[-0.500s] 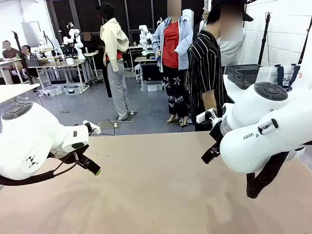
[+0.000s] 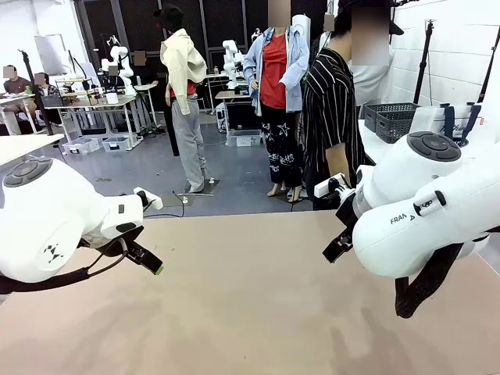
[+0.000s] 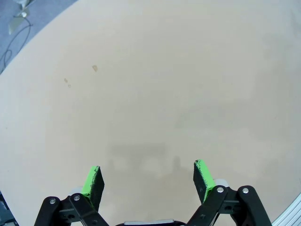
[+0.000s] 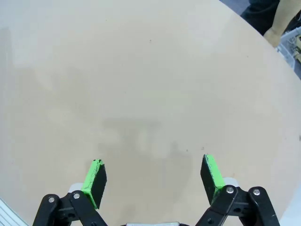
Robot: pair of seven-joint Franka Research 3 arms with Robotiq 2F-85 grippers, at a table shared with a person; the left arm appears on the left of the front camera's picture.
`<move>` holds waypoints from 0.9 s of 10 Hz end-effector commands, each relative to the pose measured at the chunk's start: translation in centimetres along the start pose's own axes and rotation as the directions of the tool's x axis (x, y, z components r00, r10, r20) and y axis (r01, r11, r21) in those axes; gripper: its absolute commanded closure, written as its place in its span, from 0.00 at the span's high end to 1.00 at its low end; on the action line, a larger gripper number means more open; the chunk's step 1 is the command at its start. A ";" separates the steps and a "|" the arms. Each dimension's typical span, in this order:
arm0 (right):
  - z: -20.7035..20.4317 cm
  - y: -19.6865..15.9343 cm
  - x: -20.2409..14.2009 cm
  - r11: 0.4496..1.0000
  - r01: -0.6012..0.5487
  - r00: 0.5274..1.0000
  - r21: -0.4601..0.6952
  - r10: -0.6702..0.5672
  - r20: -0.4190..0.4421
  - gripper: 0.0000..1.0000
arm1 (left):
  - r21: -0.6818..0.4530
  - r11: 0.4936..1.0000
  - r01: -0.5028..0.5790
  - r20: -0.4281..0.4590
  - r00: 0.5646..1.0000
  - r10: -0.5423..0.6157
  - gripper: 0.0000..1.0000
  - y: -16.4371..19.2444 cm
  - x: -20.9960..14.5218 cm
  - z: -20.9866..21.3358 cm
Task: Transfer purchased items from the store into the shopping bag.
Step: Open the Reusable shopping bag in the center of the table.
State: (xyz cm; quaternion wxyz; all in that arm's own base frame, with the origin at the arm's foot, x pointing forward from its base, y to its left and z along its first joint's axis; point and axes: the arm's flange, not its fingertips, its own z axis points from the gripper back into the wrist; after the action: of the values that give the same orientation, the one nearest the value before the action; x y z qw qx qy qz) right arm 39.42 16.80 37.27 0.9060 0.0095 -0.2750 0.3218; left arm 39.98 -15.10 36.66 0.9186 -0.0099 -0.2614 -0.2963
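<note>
The store, a dark grey perforated basket (image 2: 393, 119), stands on a side table at the far right. The shopping bag (image 2: 447, 122), whitish with navy straps, is right beside it. The purchased items are out of view. My left gripper (image 3: 147, 175) hangs open over bare tan tabletop with nothing between its green pads (image 3: 93, 181). Over bare table on the other side, my right gripper (image 4: 153, 173) is also open and holds nothing. In the front view the left gripper (image 2: 152, 266) points down toward the table at the left.
A person in a striped shirt (image 2: 332, 117) stands at the table's far edge, right of centre, with a forearm (image 4: 282, 21) showing in the right wrist view. The tan tabletop (image 2: 250, 312) spreads between the arms. Both bulky white arms reach in from the sides.
My left arm has shifted slightly up and to the right. The right arm and the person have not moved.
</note>
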 end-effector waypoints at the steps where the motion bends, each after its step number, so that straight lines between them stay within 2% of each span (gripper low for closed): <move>1: 0.0 0.0 0.1 1.000 0.001 1.000 0.000 -0.001 0.005 1.00 | 0.004 1.000 -0.002 0.012 1.000 0.002 1.00 0.2 0.5 0.2; 4: 0.0 0.0 0.0 1.000 0.000 1.000 0.000 0.000 0.000 1.00 | 0.003 1.000 0.001 0.012 1.000 -0.001 1.00 0.1 0.6 0.3; 5: 1.8 -1.3 0.3 0.995 0.033 0.999 -0.090 -0.030 0.034 1.00 | 0.080 0.995 0.057 0.080 0.995 -0.064 1.00 0.6 1.8 2.8; 6: 4.4 -3.3 0.8 0.987 0.084 0.992 -0.136 -0.070 0.107 1.00 | 0.178 0.983 0.051 0.142 0.987 -0.077 1.00 1.8 2.3 6.1; 7: 8.3 -7.8 0.9 0.955 0.217 0.965 -0.203 -0.178 0.195 1.00 | 0.272 0.962 -0.011 0.182 0.982 -0.040 1.00 4.3 1.6 10.3; 8: 11.8 -13.6 -0.7 0.893 0.379 0.911 -0.243 -0.315 0.264 1.00 | 0.325 0.943 -0.070 0.208 0.978 0.000 1.00 7.1 -0.8 13.7; 9: 13.5 -19.0 -3.1 0.827 0.505 0.851 -0.248 -0.429 0.303 1.00 | 0.385 0.907 -0.174 0.204 0.974 0.100 1.00 10.5 -4.1 15.7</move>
State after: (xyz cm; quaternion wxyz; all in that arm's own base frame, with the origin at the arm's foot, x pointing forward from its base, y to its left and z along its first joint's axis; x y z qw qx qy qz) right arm 40.75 1.22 49.99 0.9059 -0.0206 -0.4103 0.1025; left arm 39.48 -4.95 51.47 0.8804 0.0955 -0.4065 -0.2249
